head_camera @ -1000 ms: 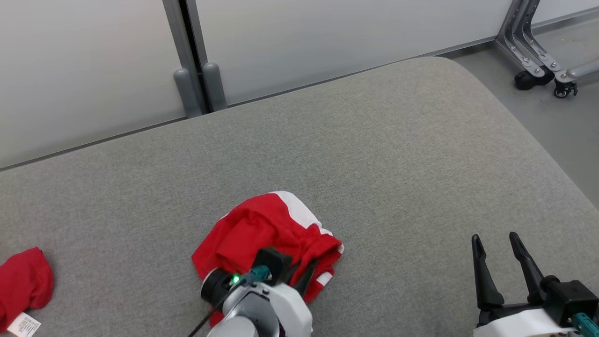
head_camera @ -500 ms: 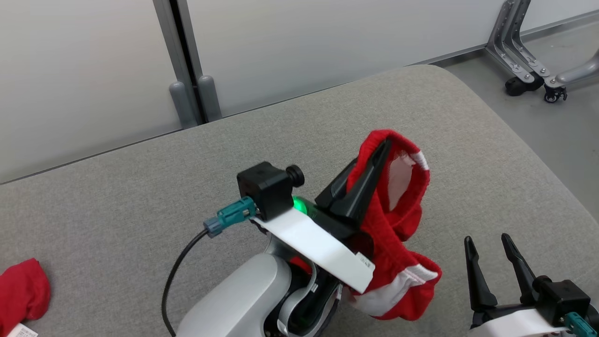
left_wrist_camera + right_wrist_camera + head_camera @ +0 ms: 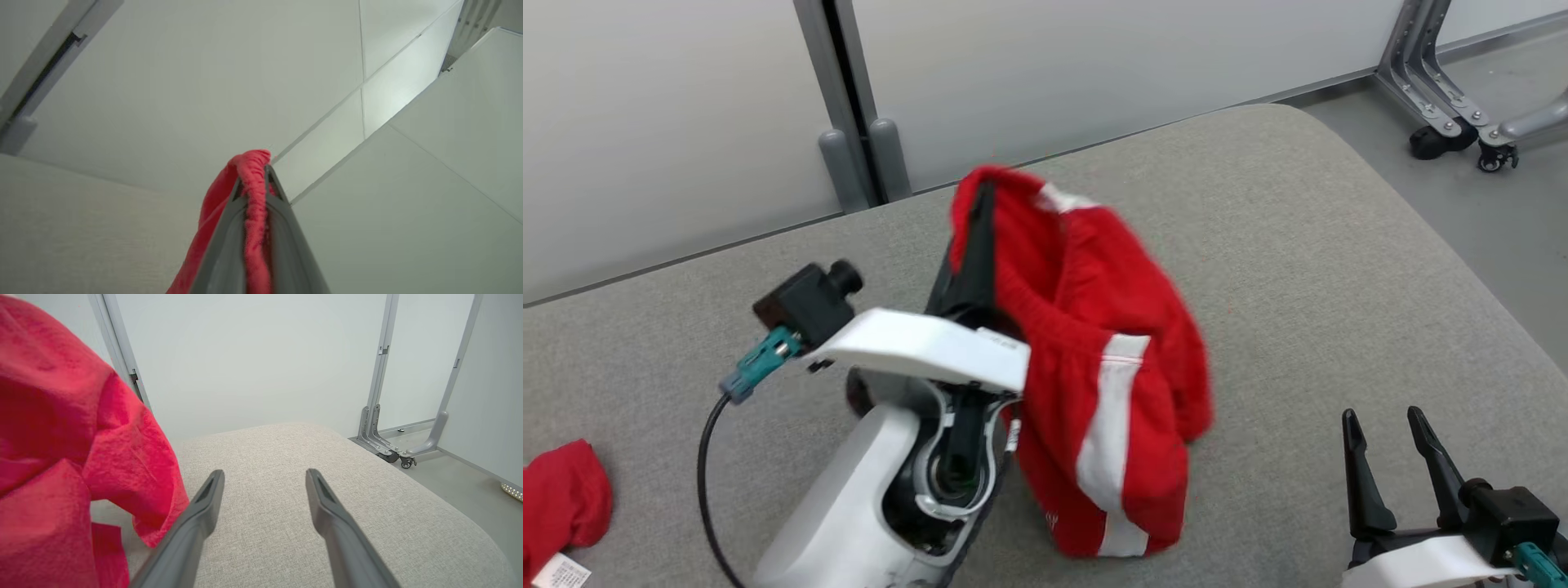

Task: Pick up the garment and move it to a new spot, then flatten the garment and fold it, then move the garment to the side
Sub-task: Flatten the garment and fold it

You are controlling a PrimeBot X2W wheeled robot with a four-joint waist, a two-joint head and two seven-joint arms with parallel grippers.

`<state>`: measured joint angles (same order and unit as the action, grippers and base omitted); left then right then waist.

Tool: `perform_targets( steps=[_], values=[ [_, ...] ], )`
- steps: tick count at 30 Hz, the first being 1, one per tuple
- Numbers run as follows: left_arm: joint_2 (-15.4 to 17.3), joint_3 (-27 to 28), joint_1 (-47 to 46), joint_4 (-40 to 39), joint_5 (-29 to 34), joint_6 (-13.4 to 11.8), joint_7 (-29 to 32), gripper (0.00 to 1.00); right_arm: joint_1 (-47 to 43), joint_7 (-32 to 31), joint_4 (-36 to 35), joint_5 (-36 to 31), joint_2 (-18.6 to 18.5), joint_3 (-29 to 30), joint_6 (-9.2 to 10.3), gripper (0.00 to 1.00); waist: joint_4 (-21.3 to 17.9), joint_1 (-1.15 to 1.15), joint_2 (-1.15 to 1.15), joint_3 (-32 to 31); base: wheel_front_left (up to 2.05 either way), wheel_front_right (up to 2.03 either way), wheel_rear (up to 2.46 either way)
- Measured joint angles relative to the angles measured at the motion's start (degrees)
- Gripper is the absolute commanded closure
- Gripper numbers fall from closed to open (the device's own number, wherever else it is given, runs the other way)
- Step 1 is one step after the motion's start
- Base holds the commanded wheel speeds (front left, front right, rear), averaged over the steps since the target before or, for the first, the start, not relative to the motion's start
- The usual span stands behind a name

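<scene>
Left tool point(image 3: 253, 181): I am seeing its two dark fingers pinching tight on a gathered red edge, with no gap showing beside the cloth.
Aim: the left tool is pointing up and away from me, raised above the table point(image 3: 1298, 245).
Garment point(image 3: 1094, 327): red with white stripes, it is hanging from the left tool and draping down that tool's right side. The lower hem is blurring, so I cannot tell whether it is touching the table.
Right tool point(image 3: 1383, 418): it is sitting at the lower right with its fingers spread apart, gripping nothing, and the hanging garment is near it.
Further out: a second red cloth point(image 3: 560, 498) with a white tag is lying at the table's left edge, well apart — a wheeled metal frame point(image 3: 1462, 122) is standing on the floor past the far right corner.
</scene>
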<state>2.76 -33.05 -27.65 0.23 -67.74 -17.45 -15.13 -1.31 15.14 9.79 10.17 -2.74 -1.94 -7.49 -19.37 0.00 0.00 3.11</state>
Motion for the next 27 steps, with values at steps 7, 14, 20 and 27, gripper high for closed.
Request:
perform_targets(
  steps=[7, 14, 20, 27],
  values=[
    [0.0, 15.5, 11.7, 9.9, 5.1, 2.4, 0.0, 1.0, -0.1, 0.0, 0.1, 0.0, 0.0, 0.0, 0.0, 0.0, 2.6, 0.0, 0.0, 0.7, 0.0, 0.0, 0.0],
    [0.1, 25.2, 20.8, 17.6, 5.9, 5.6, 0.0, 1.0, -0.5, 0.0, 0.1, -0.8, 0.0, 0.1, 0.0, 0.0, 6.5, 0.0, 0.0, 0.6, 0.0, 0.0, 0.0],
    [0.0, 25.5, 23.8, 20.1, 4.3, 8.1, 0.0, 0.32, -0.5, 0.0, 0.3, -1.5, 0.0, -0.4, 0.0, 0.0, 9.2, 0.0, 0.0, 0.1, 0.0, 0.0, 0.0],
    [0.0, 25.0, 30.2, 17.2, 7.2, 8.6, 0.0, 0.0, -1.5, 0.0, 0.4, -1.8, 0.0, -0.7, 0.0, 0.0, 11.4, 0.0, 0.0, -1.7, 0.0, 0.0, 0.0]
  ],
)
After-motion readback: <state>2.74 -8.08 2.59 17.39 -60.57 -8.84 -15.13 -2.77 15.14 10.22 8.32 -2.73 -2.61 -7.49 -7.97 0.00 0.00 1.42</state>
